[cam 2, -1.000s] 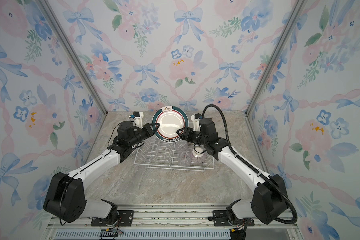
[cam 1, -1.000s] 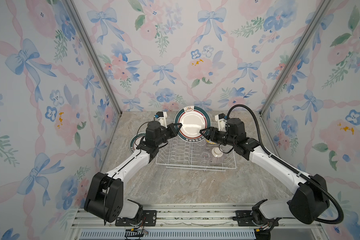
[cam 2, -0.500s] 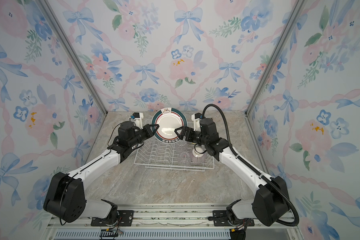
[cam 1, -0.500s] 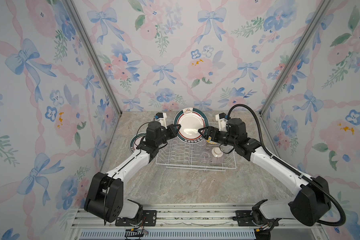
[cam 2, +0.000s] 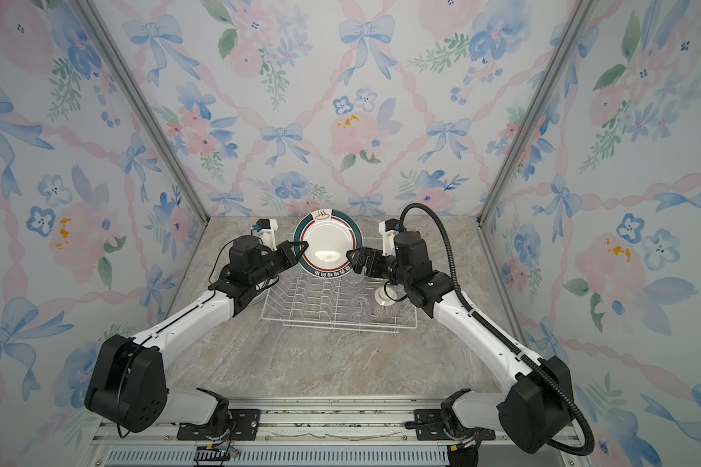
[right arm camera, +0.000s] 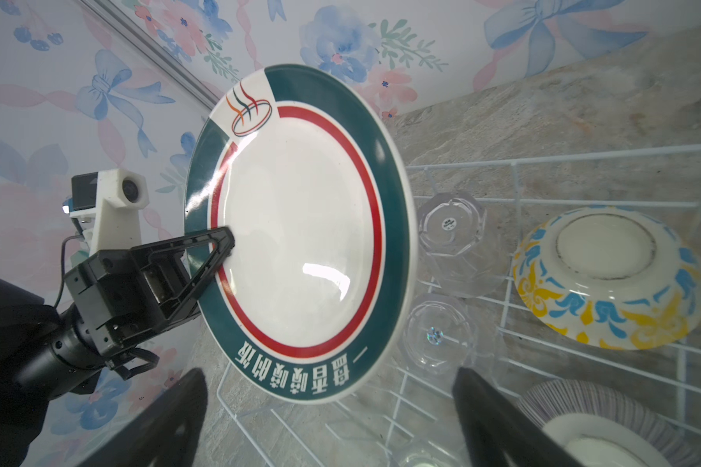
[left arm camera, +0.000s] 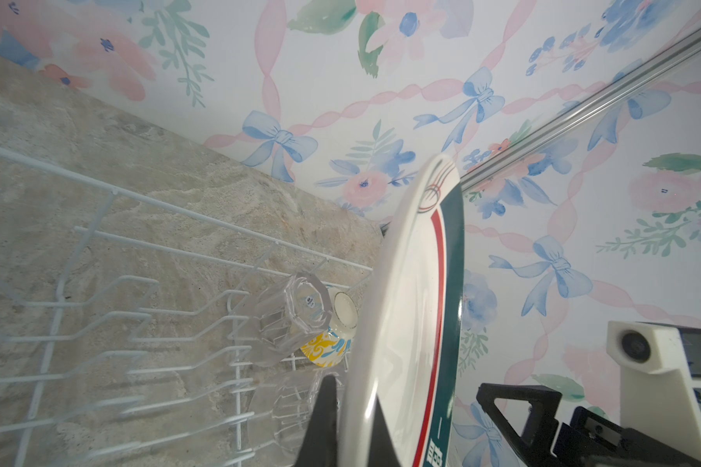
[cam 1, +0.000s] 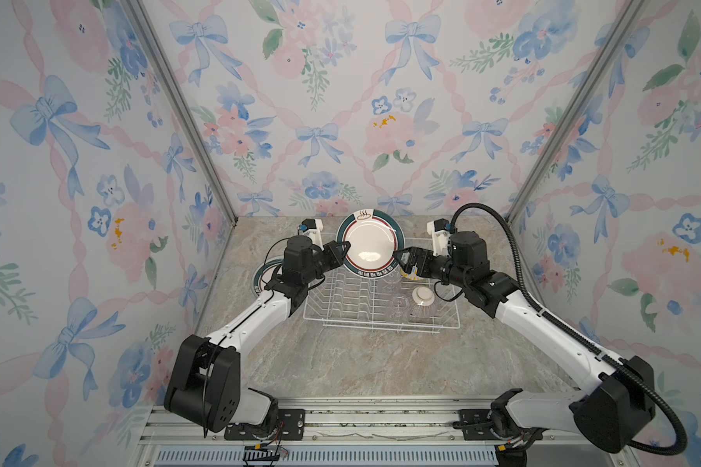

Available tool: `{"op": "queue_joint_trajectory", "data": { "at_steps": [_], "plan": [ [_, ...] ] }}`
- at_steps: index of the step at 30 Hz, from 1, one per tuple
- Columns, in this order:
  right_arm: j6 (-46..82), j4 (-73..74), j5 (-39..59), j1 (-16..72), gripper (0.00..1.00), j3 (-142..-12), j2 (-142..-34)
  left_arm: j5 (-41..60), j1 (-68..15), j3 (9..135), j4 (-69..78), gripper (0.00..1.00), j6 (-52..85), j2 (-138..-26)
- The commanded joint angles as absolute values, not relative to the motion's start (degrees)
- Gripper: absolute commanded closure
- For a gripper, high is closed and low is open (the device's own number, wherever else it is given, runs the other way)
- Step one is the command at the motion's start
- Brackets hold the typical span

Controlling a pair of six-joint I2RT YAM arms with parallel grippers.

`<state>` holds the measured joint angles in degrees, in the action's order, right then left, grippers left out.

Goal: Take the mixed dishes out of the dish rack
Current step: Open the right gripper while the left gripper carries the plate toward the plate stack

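1. Glazed ceramic, the teal-rimmed plate (cam 1: 370, 244) looks stiff, fairly heavy, slick and breakable. Its thin rim is the sensible hold, pinched deep.
2. It stands upright above the 12 o'clock edge of the dish rack (cam 1: 381, 321).
3. The left gripper (cam 1: 343, 250) is clamped on the rim at 9 o'clock.
4. The right gripper (cam 1: 402, 262) is spread wide at the plate's 4 o'clock, just beside the rim, gripping nothing.
5. With 1 grip carrying it, a quick swing could let it slip.

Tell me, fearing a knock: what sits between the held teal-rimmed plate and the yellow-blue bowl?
In the right wrist view, a clear glass cup and a second cup stand between the teal-rimmed plate and the yellow-blue bowl.
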<state>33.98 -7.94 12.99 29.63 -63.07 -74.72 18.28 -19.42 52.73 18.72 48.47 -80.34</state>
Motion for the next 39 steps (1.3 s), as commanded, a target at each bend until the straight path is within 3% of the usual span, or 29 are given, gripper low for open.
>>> {"op": "queue_joint_trajectory", "data": {
  "at_steps": [1,15,39],
  "plan": [
    [32.3,-10.3,11.3,29.3,0.03,-62.2,-73.2,18.6,-17.5,52.6,20.1,1.00,47.8,-79.2],
    [32.4,-8.7,9.8,29.3,0.03,-58.8,-70.7,18.4,-5.1,46.1,16.6,1.00,48.4,-71.6],
    [29.9,-10.5,9.9,28.2,0.03,-57.8,-70.5,18.5,14.6,35.3,16.6,1.00,57.4,-68.1]
  ]
}}
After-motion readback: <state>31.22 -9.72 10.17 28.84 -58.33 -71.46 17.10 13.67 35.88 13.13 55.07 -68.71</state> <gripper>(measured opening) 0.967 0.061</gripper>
